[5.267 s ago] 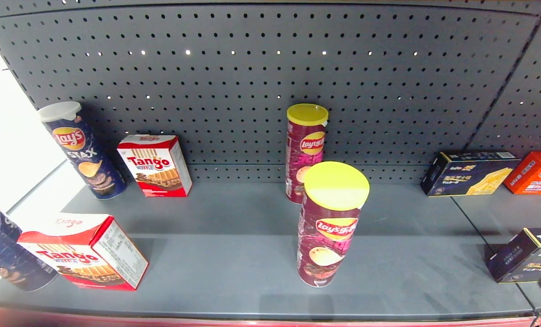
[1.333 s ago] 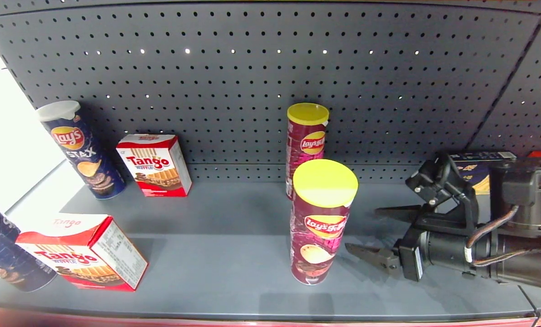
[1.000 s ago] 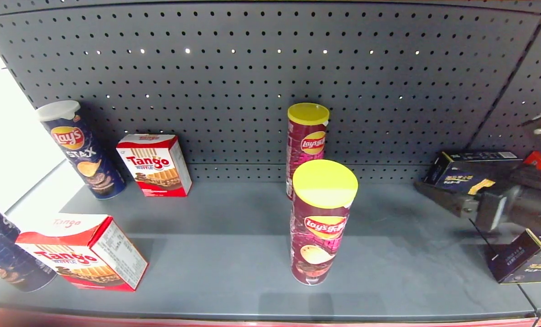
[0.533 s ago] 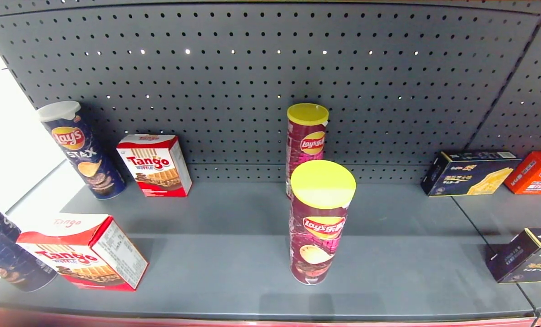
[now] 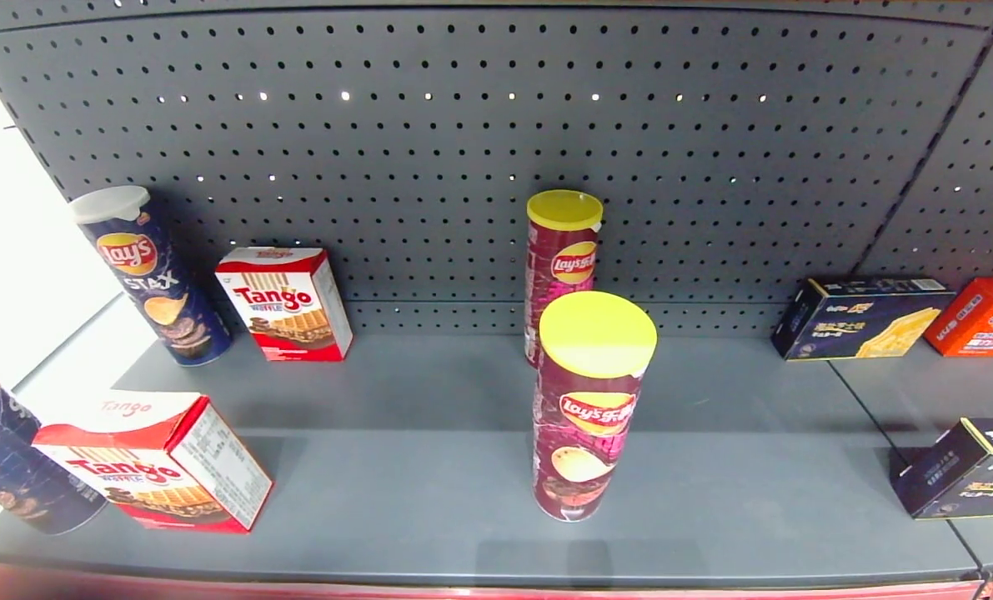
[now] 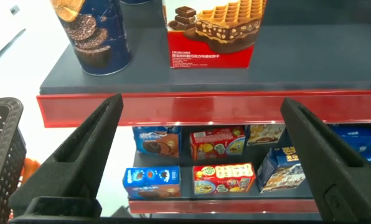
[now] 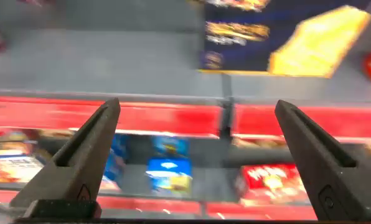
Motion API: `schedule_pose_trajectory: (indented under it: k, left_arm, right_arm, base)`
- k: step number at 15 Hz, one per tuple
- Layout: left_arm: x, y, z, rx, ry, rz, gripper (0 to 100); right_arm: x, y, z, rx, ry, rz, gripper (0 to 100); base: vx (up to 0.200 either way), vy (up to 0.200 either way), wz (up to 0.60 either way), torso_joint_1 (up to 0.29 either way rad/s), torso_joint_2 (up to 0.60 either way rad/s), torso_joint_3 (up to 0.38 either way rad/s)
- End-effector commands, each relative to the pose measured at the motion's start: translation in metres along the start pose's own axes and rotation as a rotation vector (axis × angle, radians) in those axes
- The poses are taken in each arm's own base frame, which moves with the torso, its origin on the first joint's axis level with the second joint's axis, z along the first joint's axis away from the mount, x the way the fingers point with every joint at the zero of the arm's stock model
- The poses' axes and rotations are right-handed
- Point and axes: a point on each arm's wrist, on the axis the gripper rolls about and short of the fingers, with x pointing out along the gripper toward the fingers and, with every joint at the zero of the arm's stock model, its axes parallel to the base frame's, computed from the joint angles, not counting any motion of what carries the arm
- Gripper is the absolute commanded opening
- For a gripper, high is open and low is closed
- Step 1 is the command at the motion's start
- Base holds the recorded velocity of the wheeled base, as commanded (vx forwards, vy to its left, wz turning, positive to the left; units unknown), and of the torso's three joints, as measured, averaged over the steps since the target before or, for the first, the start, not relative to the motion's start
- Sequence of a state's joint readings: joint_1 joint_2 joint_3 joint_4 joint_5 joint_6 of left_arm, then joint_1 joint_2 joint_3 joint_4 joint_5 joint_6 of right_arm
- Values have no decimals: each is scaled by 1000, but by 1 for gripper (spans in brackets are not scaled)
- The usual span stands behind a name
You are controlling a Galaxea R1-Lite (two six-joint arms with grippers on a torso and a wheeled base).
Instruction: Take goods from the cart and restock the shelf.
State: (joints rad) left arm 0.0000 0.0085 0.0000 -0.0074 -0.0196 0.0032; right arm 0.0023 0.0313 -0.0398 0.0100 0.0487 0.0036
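One front can upright, rear can behind, grey shelf

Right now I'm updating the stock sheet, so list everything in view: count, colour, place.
maroon cans: 2, maroon with yellow lids, mid shelf, one in front, one behind it by the pegboard
blue cans: 2, dark blue, back left and front left corner
wafer boxes: 2, red and white, back left and front left
navy boxes: 2, navy and yellow, back right and front right
orange box: 1, orange, far right back
shelf: 1, grey with a red front edge
pegboard: 1, grey, behind the shelf
small boxes: several, blue and red, on lower shelves
basket: 1, black, beside the shelving
left gripper: black, open, before the red edge
right gripper: black, open, before the red edge
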Motion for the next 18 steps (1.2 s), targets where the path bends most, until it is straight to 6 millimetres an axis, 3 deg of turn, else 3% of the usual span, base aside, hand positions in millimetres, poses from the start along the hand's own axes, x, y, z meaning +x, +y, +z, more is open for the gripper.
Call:
schedule_pose_trajectory:
  k: [1, 4, 8, 18]
  left_arm:
    - [0, 0, 0, 0, 0, 0, 100]
    - [0, 0, 0, 0, 0, 0, 100]
    - [0, 0, 0, 0, 2, -2, 100]
    - [0, 0, 0, 0, 2, 3, 100]
  right_arm:
    - [-2, 0, -3, -1, -20, -19, 100]
    - [-2, -5, -4, 25, -21, -239, 100]
    - [1, -1, -10, -30, 4, -40, 100]
    - [1, -1, -10, -2, 1, -45, 100]
  base:
    - [0, 0, 0, 0, 0, 0]
    - [0, 0, 0, 0, 0, 0]
    - [0, 0, 0, 0, 0, 0]
    - [0, 0, 0, 0, 0, 0]
